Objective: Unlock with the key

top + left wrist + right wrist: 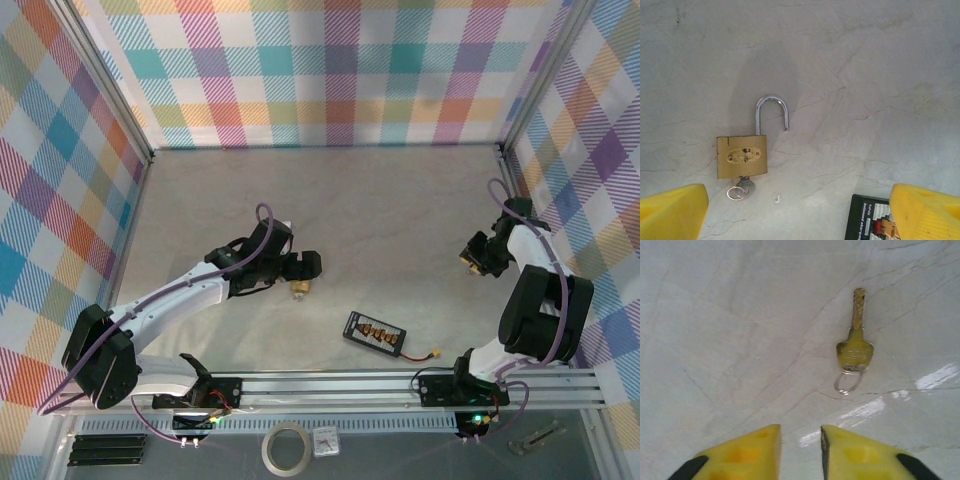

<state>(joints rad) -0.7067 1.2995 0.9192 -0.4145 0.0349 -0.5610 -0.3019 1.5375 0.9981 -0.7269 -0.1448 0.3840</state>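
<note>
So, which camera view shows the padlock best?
The left wrist view: the padlock lies in frame, its shackle swung open and a key in its keyhole. The top external view gives just a tiny brass speck on the table. The right wrist view looks at a separate loose key.

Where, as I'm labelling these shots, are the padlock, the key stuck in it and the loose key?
Padlock (741, 156): left wrist view, on its brass body.
Key in the padlock (746, 186): left wrist view, on its head.
Loose key (855, 354): right wrist view, on its head.
</note>
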